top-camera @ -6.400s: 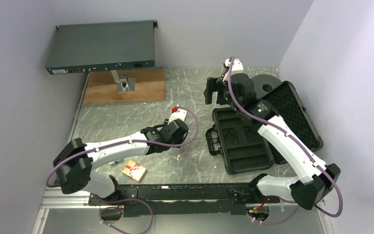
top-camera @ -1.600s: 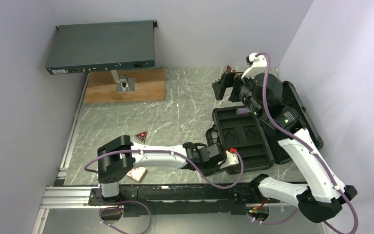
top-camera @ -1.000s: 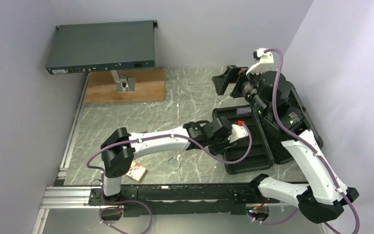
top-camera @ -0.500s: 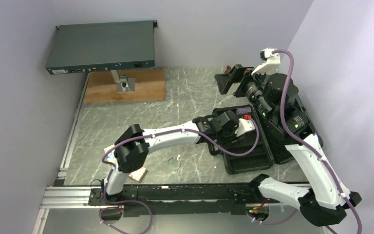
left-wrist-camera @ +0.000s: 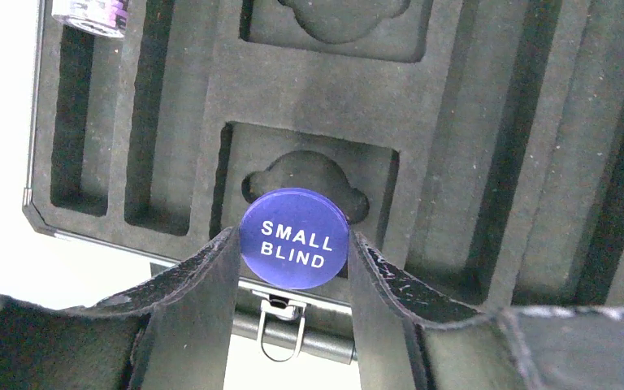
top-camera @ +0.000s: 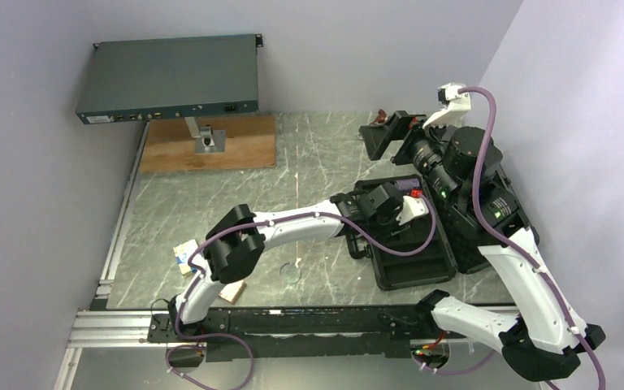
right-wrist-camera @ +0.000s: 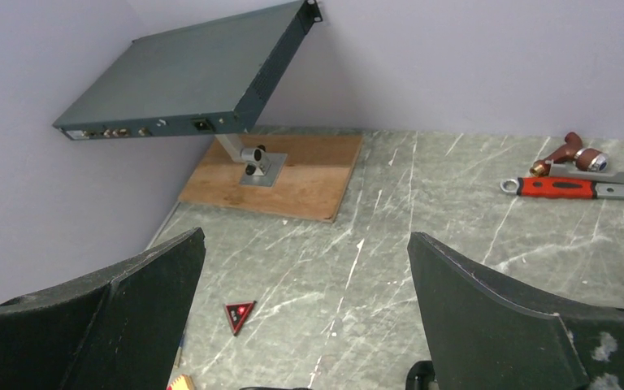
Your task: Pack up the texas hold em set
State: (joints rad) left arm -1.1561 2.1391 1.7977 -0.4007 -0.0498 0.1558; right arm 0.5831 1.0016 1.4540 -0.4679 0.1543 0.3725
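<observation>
Your left gripper (left-wrist-camera: 291,244) is pinching a round blue plastic disc (left-wrist-camera: 294,219) lettered SMALL BLIND by its edges, with one dark finger (left-wrist-camera: 203,280) pressing on each side, at centre frame of the left wrist view. The disc is hanging over the grey foam lining of the open black hard-shell case (left-wrist-camera: 325,89). It is sitting just above a lobed pocket cut into a rectangular recess, near the case's front rim and its metal latch (left-wrist-camera: 281,325). Whether the disc is touching the foam, you cannot tell from here. A stack of purple chips (left-wrist-camera: 91,12) is lying in a slot at the upper left corner of that view.

From overhead, your left arm is stretching from lower left across to the case at centre right, whose lid is lying open toward the right wall. Your right gripper (right-wrist-camera: 305,244) is hovering at the upper right of the overhead frame, beyond the case's far end, its fingers spread wide and empty. Between those fingers, a small red triangle (right-wrist-camera: 240,314) is lying flat on the grey marbled tabletop (right-wrist-camera: 357,268), well apart from the case. A blue-and-white card box (top-camera: 184,253) is sitting at the lower left of the overhead frame. A red card box (top-camera: 233,292) is peeking out from under your left arm, and a clear disc (top-camera: 292,272) is resting between these boxes and the case.
</observation>
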